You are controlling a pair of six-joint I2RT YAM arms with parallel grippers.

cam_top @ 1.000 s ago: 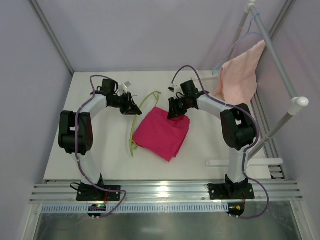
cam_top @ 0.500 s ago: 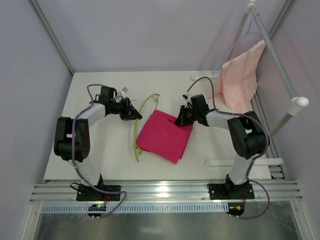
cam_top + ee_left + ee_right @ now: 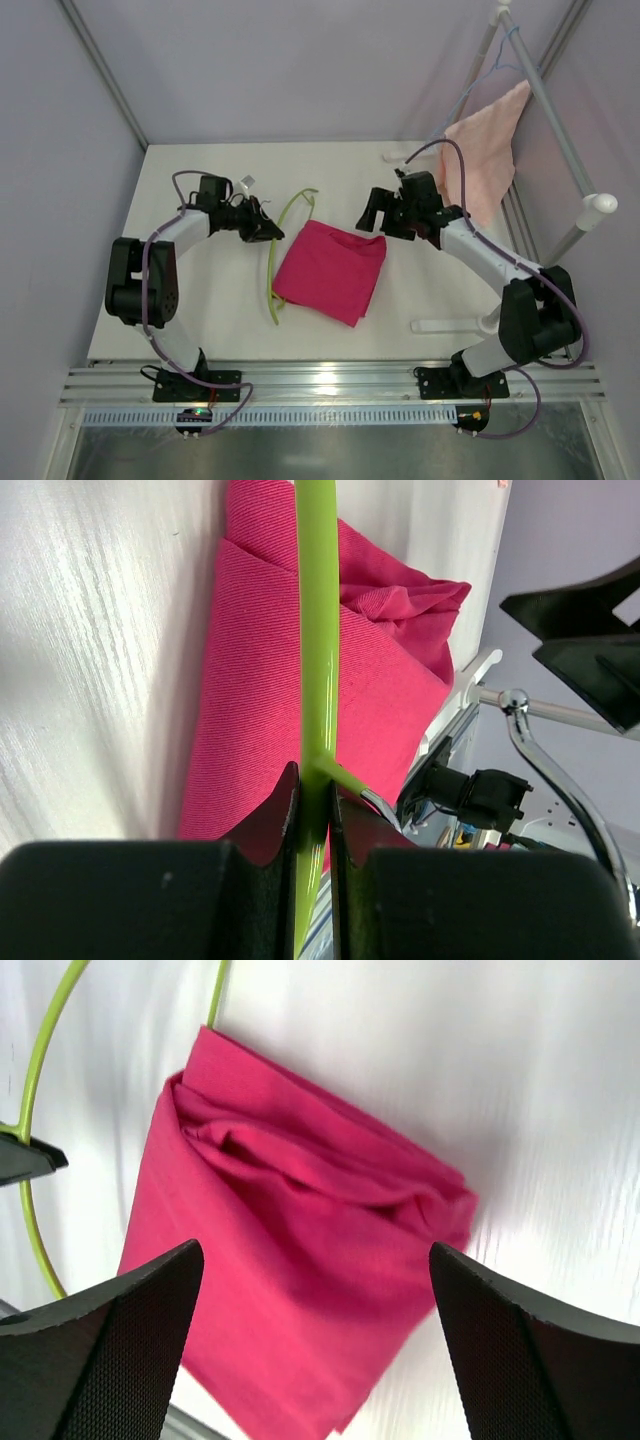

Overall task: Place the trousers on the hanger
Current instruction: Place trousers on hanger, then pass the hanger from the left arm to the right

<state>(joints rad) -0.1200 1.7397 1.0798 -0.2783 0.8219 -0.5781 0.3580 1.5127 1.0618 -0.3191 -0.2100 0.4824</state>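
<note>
The white counter carries a folded stack of magenta trousers about in the middle, several layers thick, with loose bunched folds at the far end. The lime-green hanger lies along the stack's left edge, touching it or just over it – I can't tell which from the wrist view.

The left hand is pinching the hanger right where the hook stem branches off. The right hand is spread wide and holding nothing, hovering by the far right corner of the trousers.

My worries:
- A grab at that corner might catch only the top layer – the fold would peel open and the rest drag along.
- The bar is thin and slick-looking, so it might swivel in the pinch once cloth weighs on it.
- A hanger this low to the counter leaves little gap to feed fabric through.
</note>
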